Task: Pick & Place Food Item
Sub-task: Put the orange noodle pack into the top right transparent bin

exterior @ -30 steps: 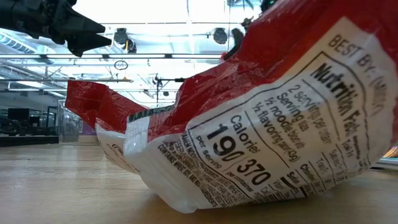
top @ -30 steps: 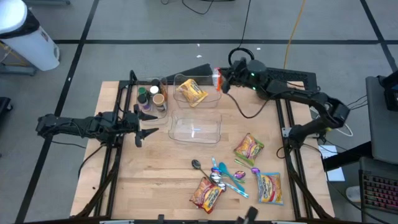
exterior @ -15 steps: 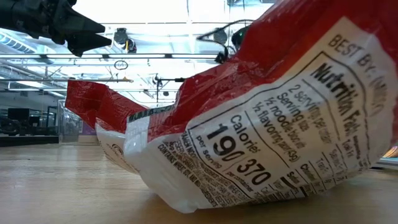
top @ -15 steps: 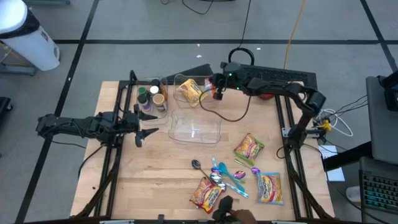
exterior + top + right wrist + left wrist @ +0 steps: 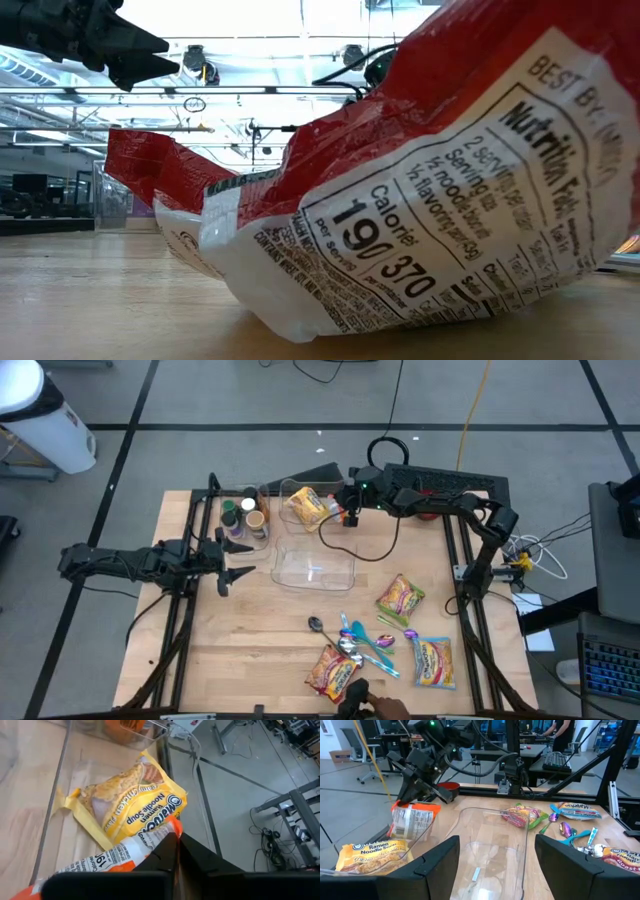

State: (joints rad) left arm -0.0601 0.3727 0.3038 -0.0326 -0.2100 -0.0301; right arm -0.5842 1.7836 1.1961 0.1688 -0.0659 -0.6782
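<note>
My right gripper (image 5: 347,510) is shut on an orange ramen packet (image 5: 412,820) at the right rim of the far clear container (image 5: 318,488). A yellow ramen packet (image 5: 305,508) lies flat inside that container. A second clear container (image 5: 315,565) stands just nearer. Three more ramen packets (image 5: 400,598) (image 5: 433,662) (image 5: 332,672) lie flat on the table's near right. My left gripper (image 5: 228,567) waits open at the table's left, level, facing the containers. My right gripper pinches the orange packet's upper edge (image 5: 167,832) between its two shut fingers. The fingers slant down from the table's far right side. The packet hangs below them, tilted, its lower part (image 5: 405,832) over the far container beside the yellow packet.
Several small bottles (image 5: 245,518) stand left of the far container. Coloured spoons (image 5: 360,640) lie between the near packets. A cable (image 5: 385,540) droops from the right arm over the table. In the low view a red packet (image 5: 420,200) fills the foreground.
My right gripper has gone down and toward the table's left, over the far container's right rim, rolling its wrist as it went. The orange packet has come along in its shut fingers and now hangs lower, over the container.
</note>
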